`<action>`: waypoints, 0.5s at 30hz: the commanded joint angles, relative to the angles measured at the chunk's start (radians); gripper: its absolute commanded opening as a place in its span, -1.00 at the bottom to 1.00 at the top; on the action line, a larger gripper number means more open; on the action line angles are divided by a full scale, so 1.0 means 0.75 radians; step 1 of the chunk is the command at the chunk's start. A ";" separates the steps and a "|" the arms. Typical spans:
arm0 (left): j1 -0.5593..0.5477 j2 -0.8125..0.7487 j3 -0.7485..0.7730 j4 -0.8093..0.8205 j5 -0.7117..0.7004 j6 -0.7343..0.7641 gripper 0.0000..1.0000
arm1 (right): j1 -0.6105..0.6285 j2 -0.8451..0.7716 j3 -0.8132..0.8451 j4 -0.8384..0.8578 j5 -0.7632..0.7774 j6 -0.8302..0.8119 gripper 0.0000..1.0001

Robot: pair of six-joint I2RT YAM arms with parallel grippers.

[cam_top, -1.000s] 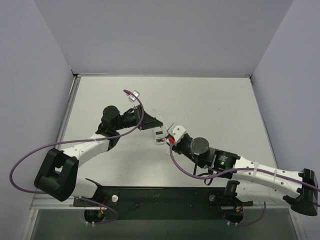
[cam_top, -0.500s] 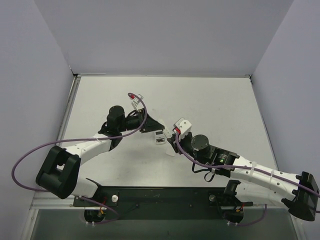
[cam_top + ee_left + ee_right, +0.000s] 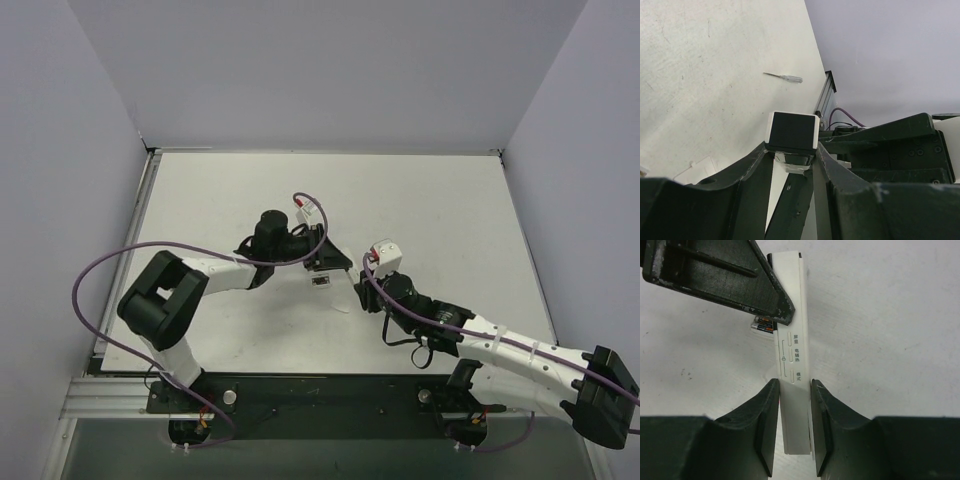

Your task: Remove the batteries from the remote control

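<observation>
Noted left arm [image 3: 205, 268] folded inward since earlier. Found left gripper [image 3: 791, 150], right gripper [image 3: 794, 385] clamped on remote [image 3: 792, 315]. Judged batteries [image 3: 762, 325] light, slick; pinch mid-barrel.

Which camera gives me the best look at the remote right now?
Right wrist. The remote fills the centre, side-on, with its printed labels readable, clamped in the right gripper. Left wrist shows only one dark-faced end of the remote in the left gripper. Top external shows a small white patch between the grippers.
</observation>
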 commanded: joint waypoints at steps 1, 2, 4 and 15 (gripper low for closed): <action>0.007 0.090 0.103 0.052 -0.081 0.044 -1.00 | -0.057 0.007 -0.018 -0.232 0.253 0.238 -0.67; -0.001 0.125 0.111 0.048 -0.079 0.044 -1.00 | -0.063 0.005 -0.014 -0.251 0.272 0.255 -0.64; -0.009 0.156 0.132 0.048 -0.069 0.048 -1.00 | -0.067 -0.007 -0.014 -0.273 0.274 0.271 -0.60; -0.030 0.295 0.193 0.013 0.006 0.083 -1.00 | -0.108 -0.017 0.035 -0.500 0.497 0.459 -0.28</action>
